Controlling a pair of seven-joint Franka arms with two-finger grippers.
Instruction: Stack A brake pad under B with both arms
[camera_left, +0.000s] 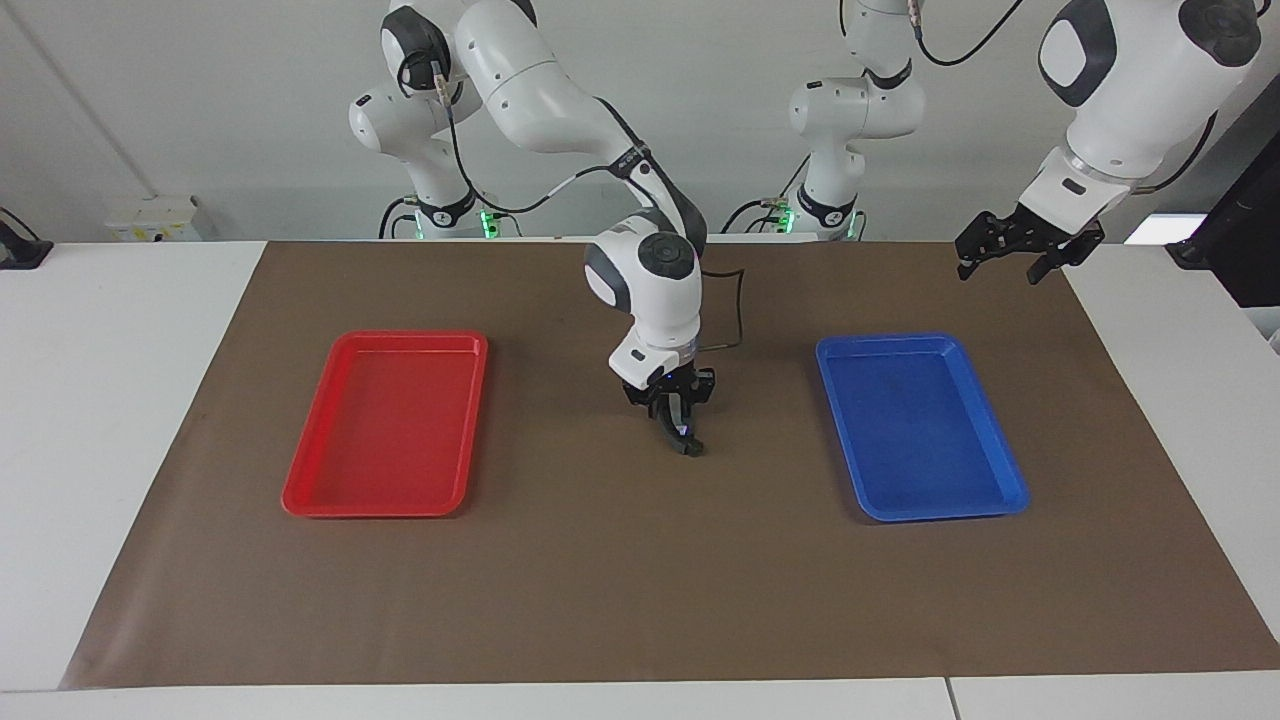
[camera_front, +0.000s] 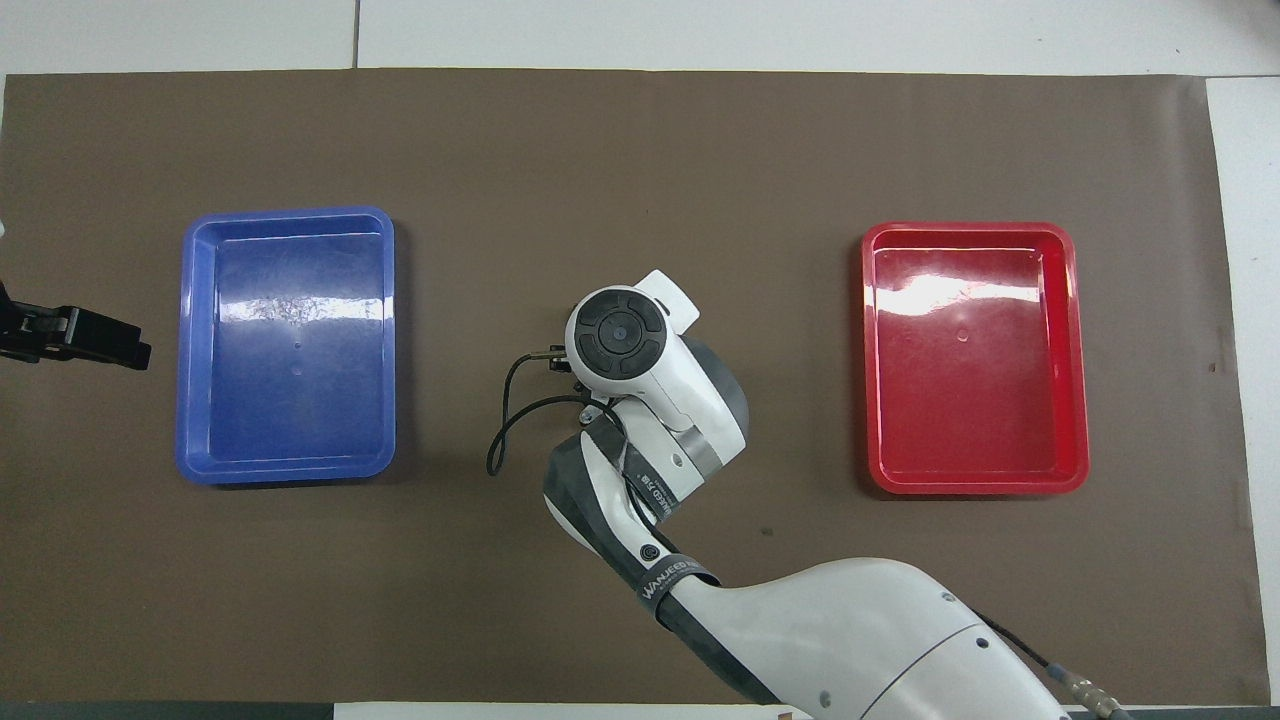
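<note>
B (camera_left: 687, 441) hangs tilted under my right gripper (camera_left: 676, 412) at mat (camera_left: 600, 580) centre, presumably for stacking; clamped or released, I cannot tell. My left gripper (camera_left: 1020, 248) waits, jaws apart, over the mat's edge.

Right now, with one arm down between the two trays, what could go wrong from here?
1. The dark piece under the right gripper looks tilted on the mat; released, it may topple.
2. No short pad shows, so the stack may miss it.
3. From above, the right arm's wrist hides the spot, so errors could go unseen.
The left gripper, open, waits over the mat's edge near the blue tray.
</note>
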